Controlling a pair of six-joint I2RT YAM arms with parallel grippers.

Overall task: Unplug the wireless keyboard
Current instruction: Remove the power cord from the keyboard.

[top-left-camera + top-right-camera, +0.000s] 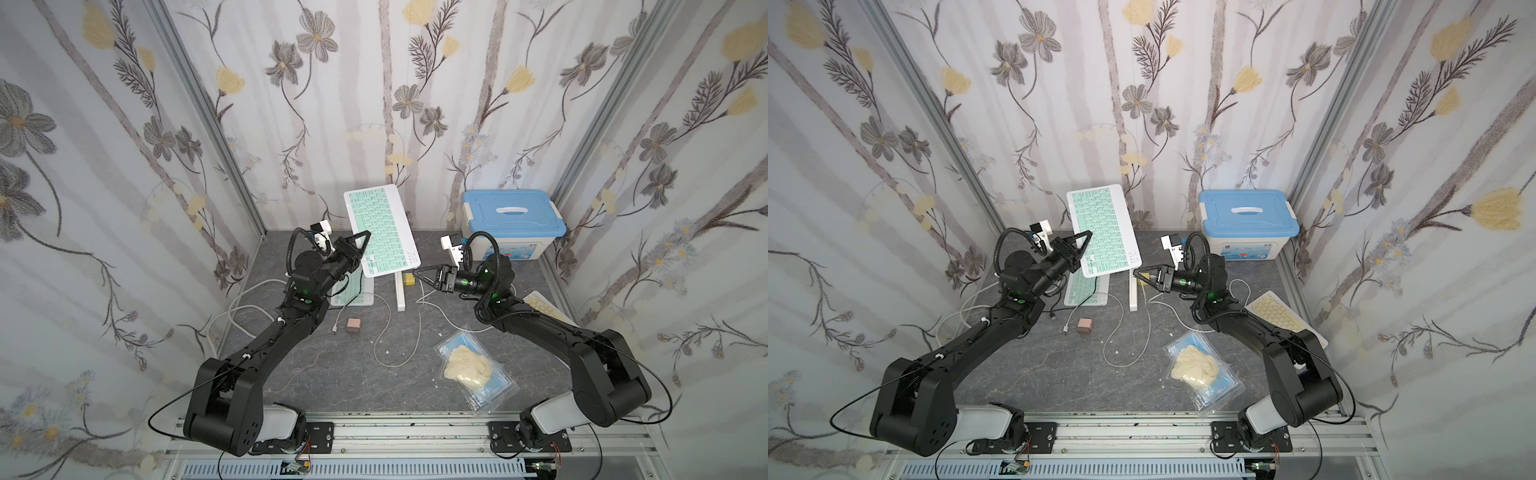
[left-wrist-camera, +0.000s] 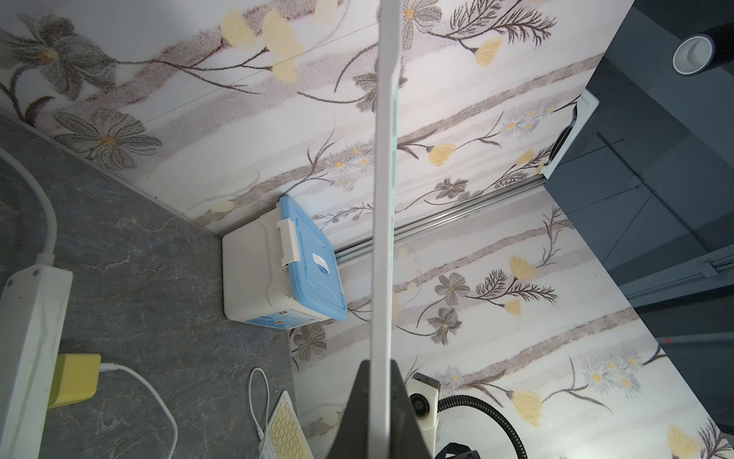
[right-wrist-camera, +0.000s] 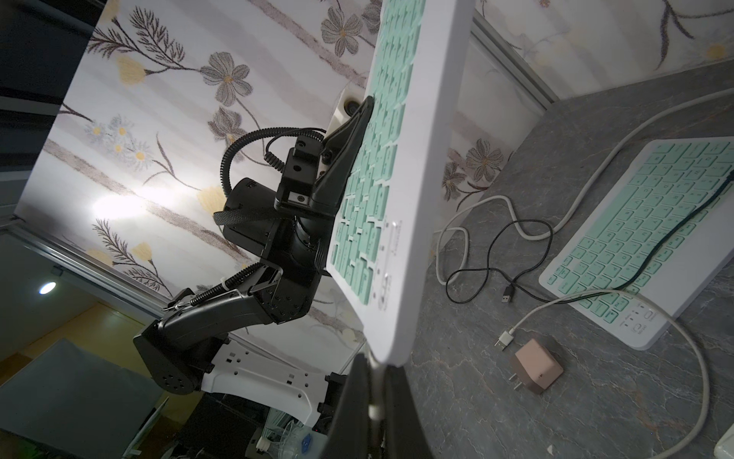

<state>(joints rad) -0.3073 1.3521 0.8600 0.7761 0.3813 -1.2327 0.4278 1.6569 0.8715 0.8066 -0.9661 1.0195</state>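
The wireless keyboard (image 1: pixel 380 228) (image 1: pixel 1104 232), white with mint-green keys, is lifted off the table and tilted. My left gripper (image 1: pixel 366 235) (image 1: pixel 1089 234) is shut on its long left edge; in the left wrist view the keyboard (image 2: pixel 383 198) shows edge-on between the closed fingers of the left gripper (image 2: pixel 379 363). My right gripper (image 1: pixel 415 274) (image 1: pixel 1136 272) (image 3: pixel 375 357) is shut on the white cable plug (image 3: pixel 375 383) right at the keyboard's (image 3: pixel 409 159) lower corner. I cannot tell whether the plug still sits in the port.
A second mint keyboard (image 1: pixel 353 291) lies flat under the left arm. A white power strip (image 1: pixel 400 293) carries a yellow charger (image 1: pixel 409 279). Loose white cable (image 1: pixel 399 345), a pink adapter (image 1: pixel 354 325), a bag of gloves (image 1: pixel 469 365), a yellow-keyed keyboard (image 1: pixel 544 309) and a blue-lidded box (image 1: pixel 513 220) lie around.
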